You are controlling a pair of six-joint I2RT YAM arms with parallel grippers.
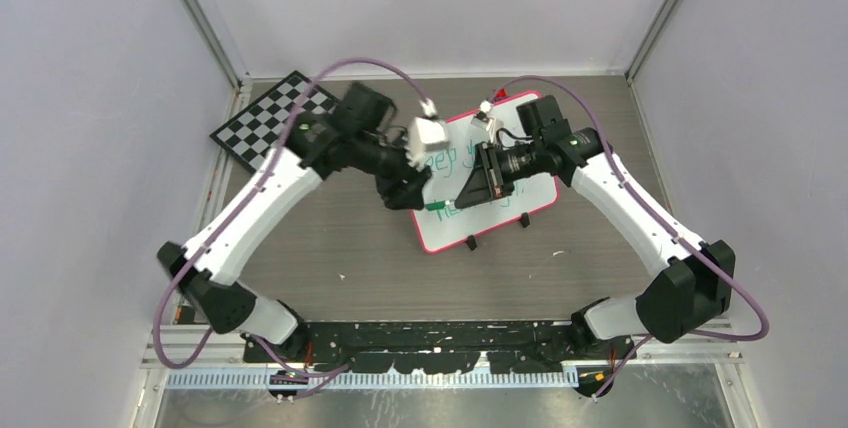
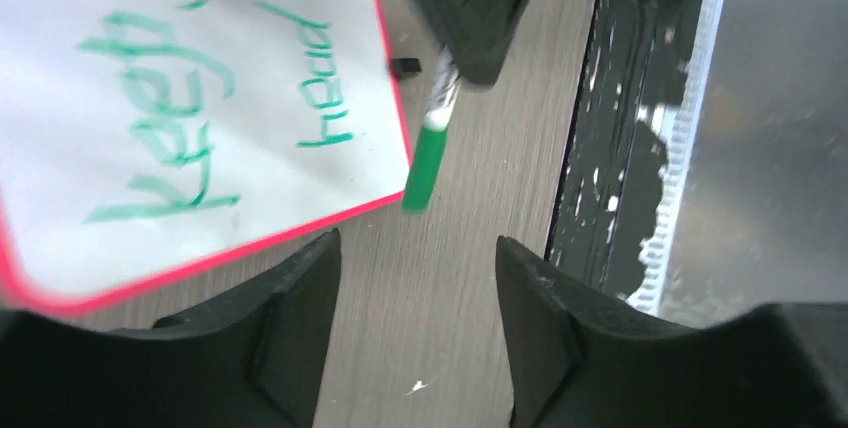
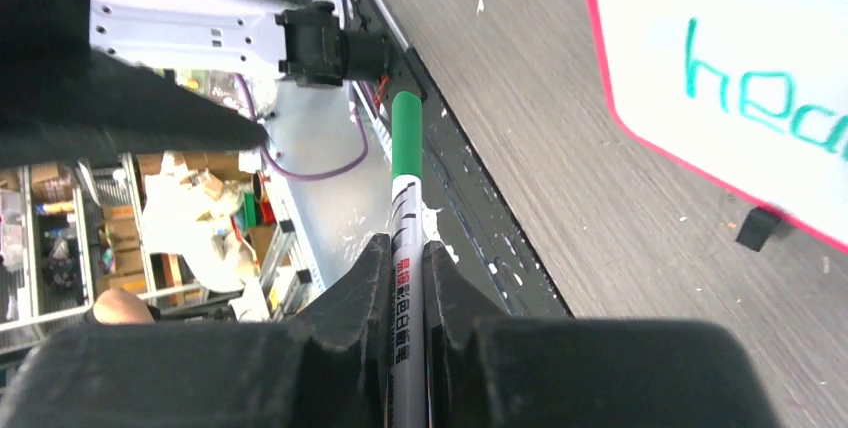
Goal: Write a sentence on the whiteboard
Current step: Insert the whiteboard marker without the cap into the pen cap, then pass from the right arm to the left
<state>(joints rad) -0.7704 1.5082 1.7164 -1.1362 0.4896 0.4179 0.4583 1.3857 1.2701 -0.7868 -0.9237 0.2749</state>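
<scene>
The whiteboard (image 1: pixel 528 191) with its red-pink rim lies mid-table. Its green lettering (image 1: pixel 452 160) is partly hidden by both grippers. In the left wrist view the whiteboard (image 2: pixel 90 208) shows "keep" (image 2: pixel 165 143) and "head" (image 2: pixel 322 98). My right gripper (image 1: pixel 478 186) is shut on a white marker with a green end (image 3: pixel 405 143), held above the board's near left edge. The marker (image 2: pixel 430 153) points off the board over the table. My left gripper (image 2: pixel 418 283) is open and empty, just left of the marker's green end. The right wrist view shows the whiteboard (image 3: pixel 720 8) with "hea" (image 3: pixel 760 98).
A black-and-white chessboard (image 1: pixel 268 118) lies at the far left. A small black foot (image 3: pixel 757 228) sits under the whiteboard's rim. The black base rail (image 1: pixel 440 333) runs along the table's near edge. Purple cables (image 1: pixel 370 66) arc over both arms.
</scene>
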